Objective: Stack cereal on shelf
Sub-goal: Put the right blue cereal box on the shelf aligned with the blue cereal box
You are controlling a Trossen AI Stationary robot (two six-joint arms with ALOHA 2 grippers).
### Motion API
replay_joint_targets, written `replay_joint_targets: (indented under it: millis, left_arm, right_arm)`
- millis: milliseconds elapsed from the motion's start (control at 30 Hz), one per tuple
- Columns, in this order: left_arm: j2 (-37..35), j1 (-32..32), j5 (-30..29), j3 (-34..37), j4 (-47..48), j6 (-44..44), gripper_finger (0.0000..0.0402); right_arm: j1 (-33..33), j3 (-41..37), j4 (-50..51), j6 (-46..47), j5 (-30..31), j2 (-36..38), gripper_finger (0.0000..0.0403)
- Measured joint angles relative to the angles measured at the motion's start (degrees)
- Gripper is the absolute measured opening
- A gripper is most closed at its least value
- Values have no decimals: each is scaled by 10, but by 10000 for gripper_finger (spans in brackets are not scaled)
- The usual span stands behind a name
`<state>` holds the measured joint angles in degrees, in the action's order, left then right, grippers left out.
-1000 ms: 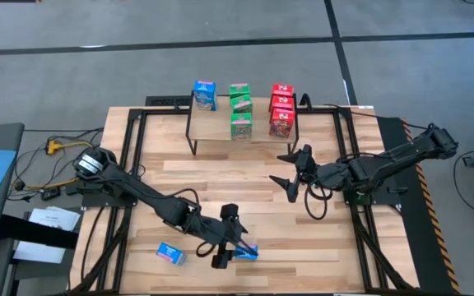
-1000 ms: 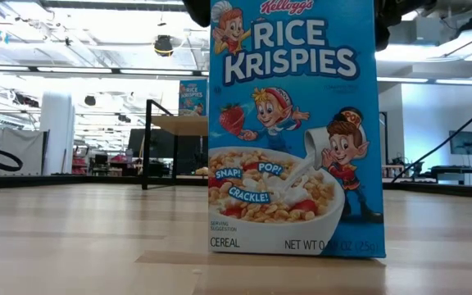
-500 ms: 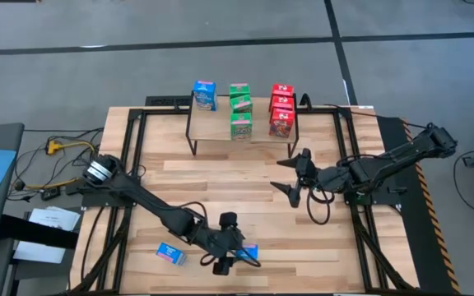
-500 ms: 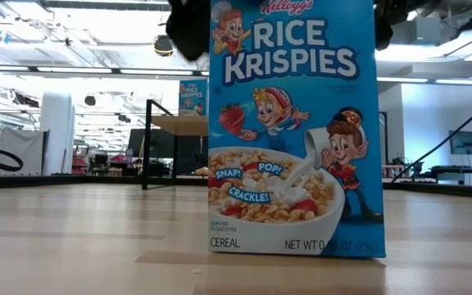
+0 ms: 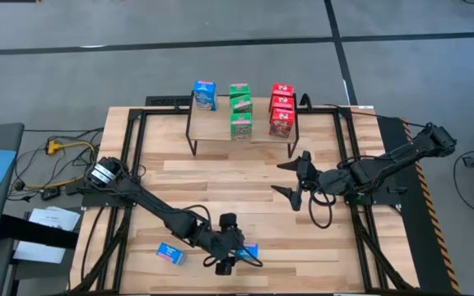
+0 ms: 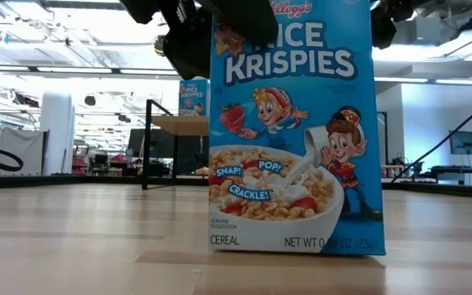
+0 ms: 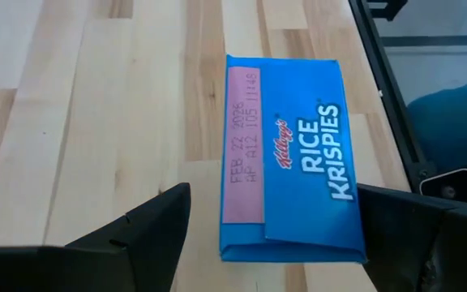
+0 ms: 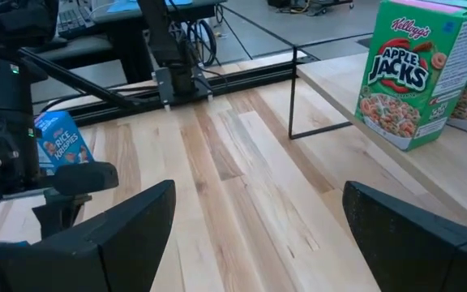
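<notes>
Box: blue box (image 5: 249, 251) stood upright at the table's near edge, long axis vertical.
Left gripper (image 5: 229, 261): directly above it, fingers spread astride its top.
Right gripper (image 5: 290, 178): open, well apart, nearer the shelf (image 5: 212, 123).

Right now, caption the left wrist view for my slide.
Left gripper, open, straddling the upright blue cereal box on the tabletop.

Both arms are dark, near-black, built of slim tubular links joined by thicker rounded joints. The left arm (image 5: 138, 197) carries a silver-white ring at its base joint. Black cables loop beside the right arm (image 5: 377, 168). The jaws are broad, flat, matte black wedges tapering to blunt tips.
</notes>
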<state>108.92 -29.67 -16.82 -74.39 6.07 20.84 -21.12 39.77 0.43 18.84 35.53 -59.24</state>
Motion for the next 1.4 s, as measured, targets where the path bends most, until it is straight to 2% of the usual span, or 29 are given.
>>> replay_joint_targets:
  millis: [433, 867, 1067, 1400]
  left_arm:
    - [0, 0, 3, 0, -9, 0, 208]
    - [-1, 0, 21, 0, -26, 4, 181]
    - [-37, 2, 28, 0, 16, 0, 180]
    - [-177, 8, -103, 0, 167, -58, 180]
  right_arm:
    - [0, 0, 11, 2, 0, 0, 379]
    - [0, 0, 27, 3, -2, 0, 379]
    - [-3, 0, 27, 4, -12, 0, 379]
    - [-20, 0, 26, 3, -12, 0, 379]
